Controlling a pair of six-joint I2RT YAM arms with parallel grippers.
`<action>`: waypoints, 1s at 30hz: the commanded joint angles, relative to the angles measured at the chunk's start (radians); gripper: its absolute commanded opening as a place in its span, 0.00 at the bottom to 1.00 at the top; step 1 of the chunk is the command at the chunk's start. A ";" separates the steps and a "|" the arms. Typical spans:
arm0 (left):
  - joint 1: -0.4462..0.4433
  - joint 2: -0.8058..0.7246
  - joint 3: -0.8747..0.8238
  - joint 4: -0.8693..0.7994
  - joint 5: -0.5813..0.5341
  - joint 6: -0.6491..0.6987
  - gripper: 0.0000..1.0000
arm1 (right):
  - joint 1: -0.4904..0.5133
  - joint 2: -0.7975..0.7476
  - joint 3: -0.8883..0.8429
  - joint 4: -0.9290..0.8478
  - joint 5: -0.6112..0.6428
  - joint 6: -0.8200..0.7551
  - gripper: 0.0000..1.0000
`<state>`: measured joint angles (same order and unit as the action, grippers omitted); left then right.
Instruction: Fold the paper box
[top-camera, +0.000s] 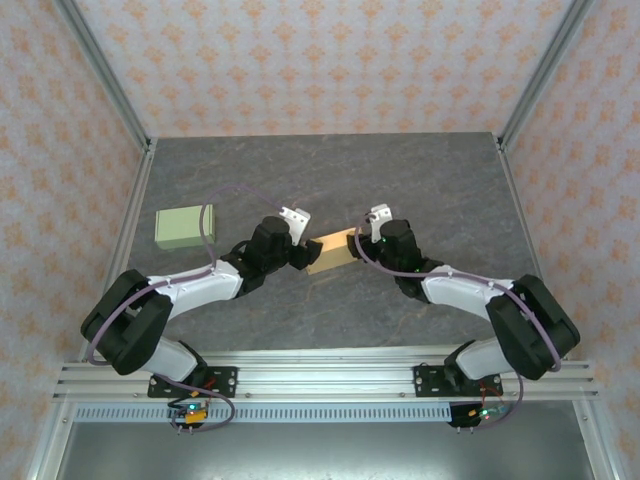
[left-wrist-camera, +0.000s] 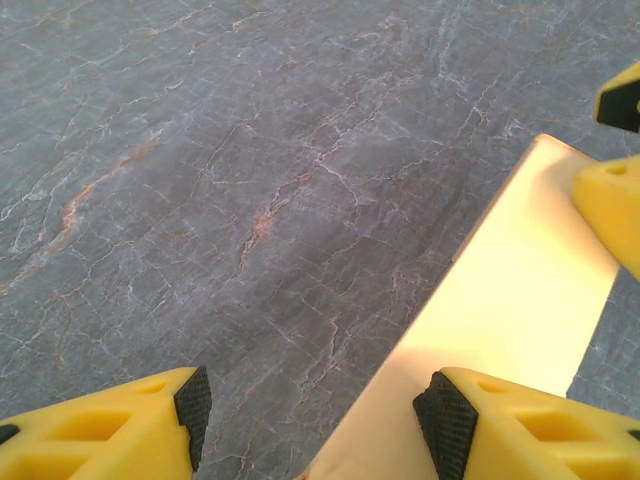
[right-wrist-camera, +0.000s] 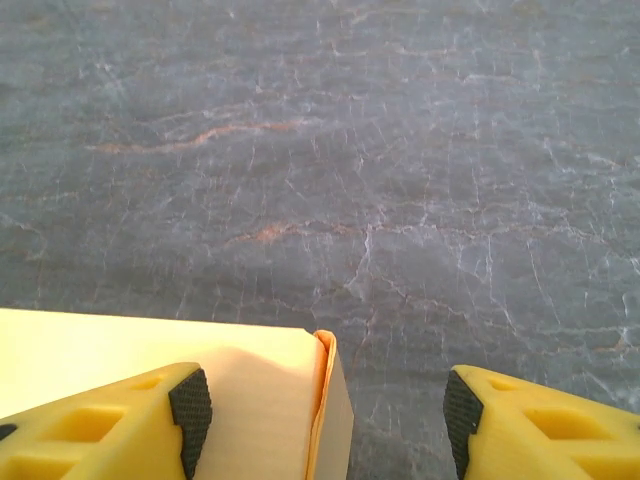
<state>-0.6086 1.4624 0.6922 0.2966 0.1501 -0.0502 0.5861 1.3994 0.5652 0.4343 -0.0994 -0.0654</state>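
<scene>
The paper box (top-camera: 332, 252) is a tan, flat-sided carton lying on the grey table (top-camera: 330, 180) between the two arms. My left gripper (top-camera: 300, 255) is at its left end and my right gripper (top-camera: 358, 245) at its right end. In the left wrist view the box (left-wrist-camera: 520, 300) runs from bottom centre to upper right. The left gripper (left-wrist-camera: 320, 415) is open, its right finger over the box's top face, and the other arm's yellow fingertips (left-wrist-camera: 612, 205) show at the far end. In the right wrist view the box's (right-wrist-camera: 150, 350) end corner lies between the jaws of the open right gripper (right-wrist-camera: 327, 415).
A pale green folded box (top-camera: 184, 227) lies on the left of the table, beyond the left arm. Aluminium frame posts (top-camera: 130, 210) run along both table sides, with patterned walls behind. The arm bases sit on a rail (top-camera: 330, 380) at the near edge.
</scene>
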 joint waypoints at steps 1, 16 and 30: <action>-0.005 0.033 -0.026 -0.051 0.012 0.041 0.63 | -0.003 -0.009 -0.038 -0.053 -0.031 -0.045 0.66; 0.001 0.034 0.024 -0.059 0.060 0.051 0.64 | -0.005 0.113 -0.003 0.192 -0.041 -0.063 0.69; 0.029 -0.050 0.047 -0.146 0.068 0.007 0.67 | -0.004 0.159 -0.005 0.199 -0.071 -0.059 0.69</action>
<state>-0.5865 1.3769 0.7609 0.1787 0.2459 -0.0284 0.5816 1.5345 0.5674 0.6849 -0.1577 -0.1131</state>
